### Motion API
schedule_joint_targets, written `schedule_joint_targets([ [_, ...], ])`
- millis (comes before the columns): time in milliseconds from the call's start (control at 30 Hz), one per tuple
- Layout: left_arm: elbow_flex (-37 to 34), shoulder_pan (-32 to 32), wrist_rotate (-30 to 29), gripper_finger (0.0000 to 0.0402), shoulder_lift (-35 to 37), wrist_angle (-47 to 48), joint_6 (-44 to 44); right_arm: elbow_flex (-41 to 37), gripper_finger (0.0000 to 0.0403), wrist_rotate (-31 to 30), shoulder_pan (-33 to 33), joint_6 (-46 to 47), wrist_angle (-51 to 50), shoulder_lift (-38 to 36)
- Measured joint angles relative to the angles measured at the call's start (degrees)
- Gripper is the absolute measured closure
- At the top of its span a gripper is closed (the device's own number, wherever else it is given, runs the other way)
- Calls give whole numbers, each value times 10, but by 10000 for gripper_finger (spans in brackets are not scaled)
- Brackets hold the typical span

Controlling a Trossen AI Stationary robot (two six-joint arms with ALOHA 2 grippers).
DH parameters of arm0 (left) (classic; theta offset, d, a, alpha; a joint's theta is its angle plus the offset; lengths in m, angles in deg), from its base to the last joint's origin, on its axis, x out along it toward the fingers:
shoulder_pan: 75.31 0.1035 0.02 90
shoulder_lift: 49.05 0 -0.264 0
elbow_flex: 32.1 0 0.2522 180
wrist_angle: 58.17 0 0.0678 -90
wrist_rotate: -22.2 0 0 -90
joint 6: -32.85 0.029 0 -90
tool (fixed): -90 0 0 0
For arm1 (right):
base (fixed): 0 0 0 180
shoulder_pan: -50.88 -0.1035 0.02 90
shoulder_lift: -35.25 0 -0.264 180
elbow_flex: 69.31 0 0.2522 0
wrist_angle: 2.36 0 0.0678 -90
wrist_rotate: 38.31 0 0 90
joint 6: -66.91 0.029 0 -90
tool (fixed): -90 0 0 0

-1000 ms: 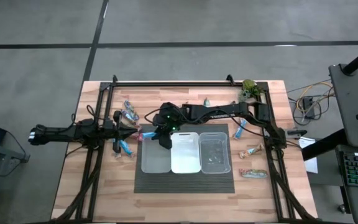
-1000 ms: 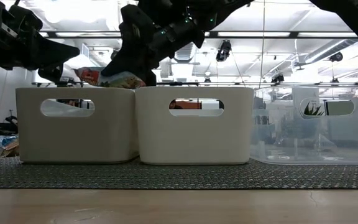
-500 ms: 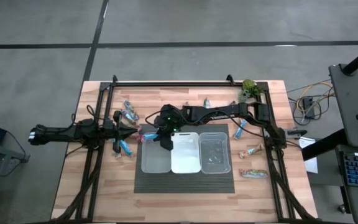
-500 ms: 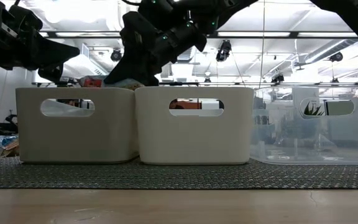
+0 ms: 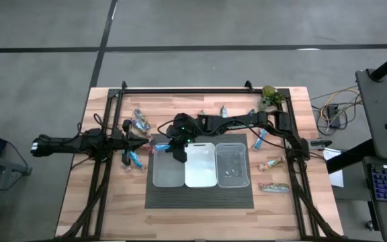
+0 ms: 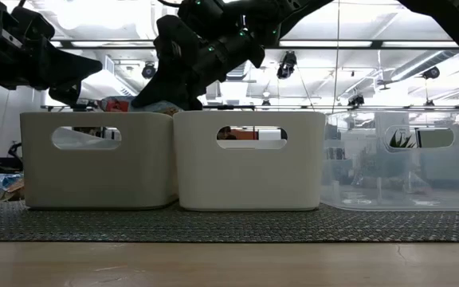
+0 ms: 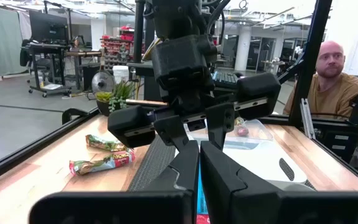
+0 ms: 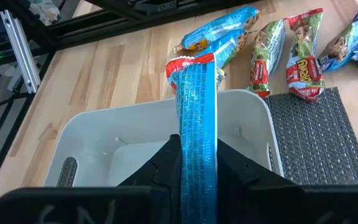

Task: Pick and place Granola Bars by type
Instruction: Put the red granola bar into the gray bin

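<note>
My right gripper (image 5: 177,148) reaches across the table and is shut on a blue granola bar with a red end (image 8: 196,93). It holds the bar over the far part of the white left bin (image 5: 168,173). In the low view the bar's red end (image 6: 118,104) shows just above that bin's rim (image 6: 94,115). My left gripper (image 5: 146,142) hovers just left of the bin. Its fingers are together, with nothing between them. Loose bars lie on the table at the far left (image 5: 140,121) and on the right (image 5: 271,163). My right gripper pinches the blue bar between its two fingers at one end (image 8: 197,134), and the fingers lie along the bar. The bar sticks out past the fingertips, its red end (image 8: 190,62) toward the table's left. It is lifted clear over the left bin. My left gripper has nothing between its two fingers. The blue bar lies below them. The gripper is level and points toward the table's right.
A white middle bin (image 5: 200,173) and a clear right bin (image 5: 232,169) stand beside the left one on a dark mat (image 5: 200,196). A green plant (image 5: 269,96) stands at the far right corner. A seated person (image 7: 328,81) shows beyond the table.
My right gripper has gone down a little toward the left bin. The bar stood out above the rim in the low view. It has now sunk so that only its red end and part of its blue body show above the rim.
</note>
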Motion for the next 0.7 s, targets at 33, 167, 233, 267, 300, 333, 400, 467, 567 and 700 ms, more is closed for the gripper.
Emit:
schedule_joint_targets([
  [33, 0, 0, 0, 402, 0, 0, 0, 0, 344, 0, 0, 0, 1, 0],
  [167, 0, 0, 0, 402, 0, 0, 0, -1, 344, 0, 0, 0, 2, 0],
  [233, 0, 0, 0, 402, 0, 0, 0, -1, 344, 1, 0, 0, 4, 0],
  [267, 0, 0, 0, 402, 0, 0, 0, -1, 344, 2, 0, 0, 5, 0],
  [300, 0, 0, 0, 402, 0, 0, 0, -1, 344, 2, 0, 0, 5, 0],
  [333, 0, 0, 0, 402, 0, 0, 0, -1, 344, 2, 0, 0, 5, 0],
  [400, 0, 0, 0, 402, 0, 0, 0, -1, 344, 2, 0, 0, 7, 0],
  [467, 0, 0, 0, 402, 0, 0, 0, -1, 344, 2, 0, 0, 7, 0],
  [567, 0, 0, 0, 402, 0, 0, 0, -1, 344, 2, 0, 0, 7, 0],
  [700, 0, 0, 0, 402, 0, 0, 0, -1, 344, 2, 0, 12, 14, 0],
])
